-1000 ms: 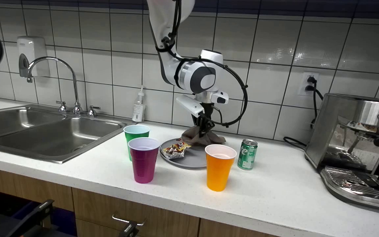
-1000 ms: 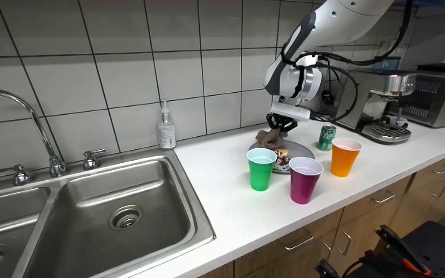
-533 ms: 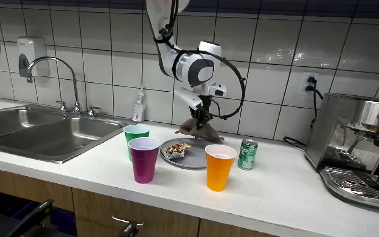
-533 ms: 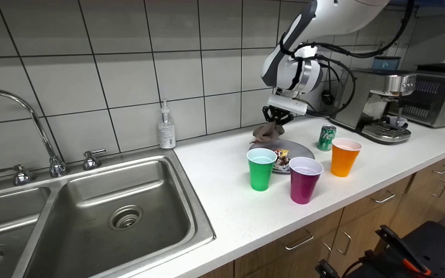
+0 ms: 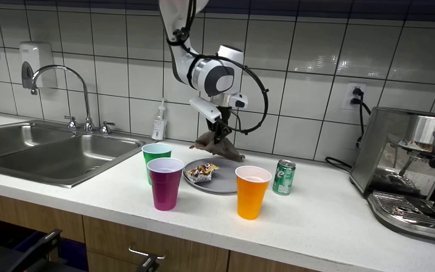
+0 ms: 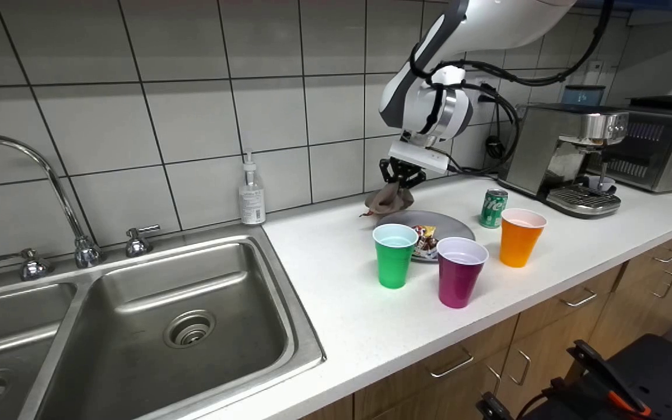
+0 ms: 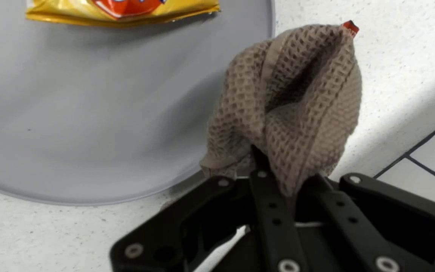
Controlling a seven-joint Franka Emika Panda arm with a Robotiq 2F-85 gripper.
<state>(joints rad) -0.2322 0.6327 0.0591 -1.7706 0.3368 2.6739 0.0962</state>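
My gripper point(image 5: 218, 138) is shut on a brown-grey waffle-weave cloth point(image 5: 227, 150), which hangs bunched from its fingers behind the grey plate point(image 5: 225, 183). In the wrist view the cloth point(image 7: 312, 124) sits between the black fingers point(image 7: 287, 181) and overlaps the rim of the plate point(image 7: 100, 124); a small red tag shows at its tip. A crumpled yellow and silver snack wrapper point(image 5: 201, 173) lies on the plate; its yellow edge point(image 7: 127, 17) shows in the wrist view. In an exterior view the gripper point(image 6: 400, 178) holds the cloth point(image 6: 387, 200) just off the plate's far left side.
A green cup point(image 6: 393, 262), a purple cup point(image 6: 460, 280) and an orange cup point(image 6: 520, 242) stand in front of the plate. A green can point(image 5: 284, 177) stands right of it. A soap bottle point(image 5: 159, 126), sink point(image 6: 307, 350), tiled wall and coffee machine point(image 5: 429, 162) surround the counter.
The gripper has lifted the cloth up off the plate and moved it left, toward the sink side, in both exterior views. The plate, wrapper, cups and can have not moved.
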